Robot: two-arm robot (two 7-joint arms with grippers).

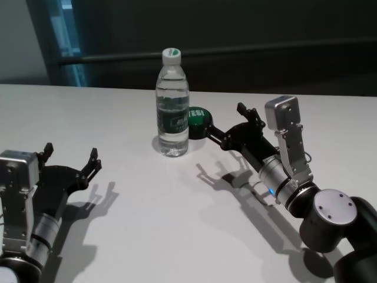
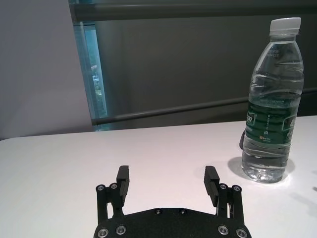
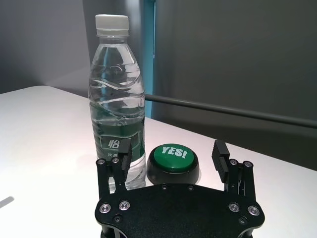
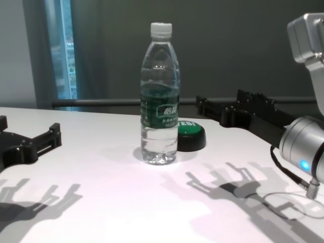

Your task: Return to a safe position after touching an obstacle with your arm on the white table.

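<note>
Clear plastic bottle [image 1: 172, 106] upright, easily toppled by a sideways retreat of right gripper [image 1: 231, 125], spread empty beside it near green button [image 1: 198, 120]; left gripper [image 1: 69, 160] likewise spread, well apart.

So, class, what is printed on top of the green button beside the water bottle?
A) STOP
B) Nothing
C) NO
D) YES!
D: in the right wrist view the green button reads "YES!" in white, sitting beside the water bottle ahead of the open right claw.
</note>
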